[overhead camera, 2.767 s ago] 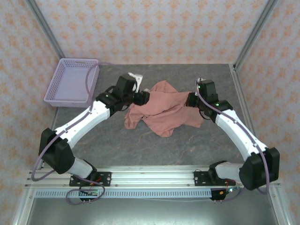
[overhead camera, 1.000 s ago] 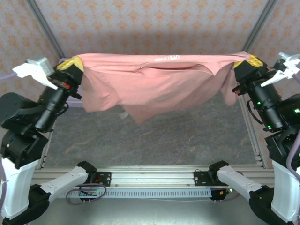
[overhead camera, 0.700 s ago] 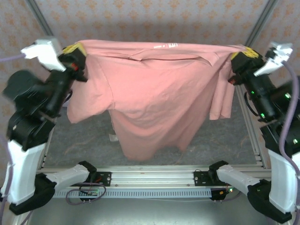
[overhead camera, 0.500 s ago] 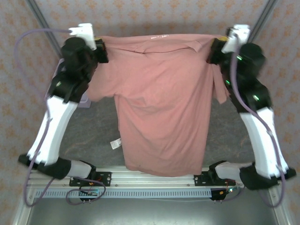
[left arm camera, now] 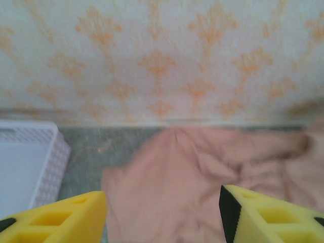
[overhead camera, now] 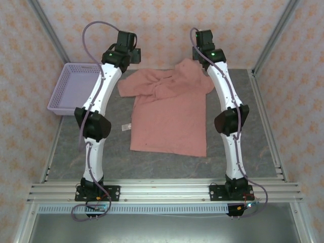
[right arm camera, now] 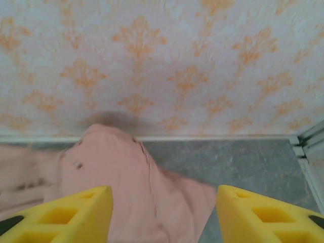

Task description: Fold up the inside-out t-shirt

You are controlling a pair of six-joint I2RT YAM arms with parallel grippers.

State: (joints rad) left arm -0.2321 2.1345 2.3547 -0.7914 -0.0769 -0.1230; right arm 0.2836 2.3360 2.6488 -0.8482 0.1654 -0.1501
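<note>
Change: half a second earlier the inside-out t-shirt (overhead camera: pixel 169 114) hung stretched between both raised arms; it now lay released on the table (overhead camera: pixel 101 147), hem toward the near edge and shoulders bunched at the far edge.
Left pincer (left arm camera: pixel 162 217): fingers apart, nothing between.
Right pincer (right arm camera: pixel 164 215): fingers apart, empty.
Hard to tell: neckline lost in folds; fingers cut off at the wrist views' lower edges.

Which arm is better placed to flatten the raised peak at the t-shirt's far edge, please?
Probably the right: the peak of the inside-out t-shirt rises just ahead of the open right gripper, while the open left gripper faces the flatter sleeve.
</note>
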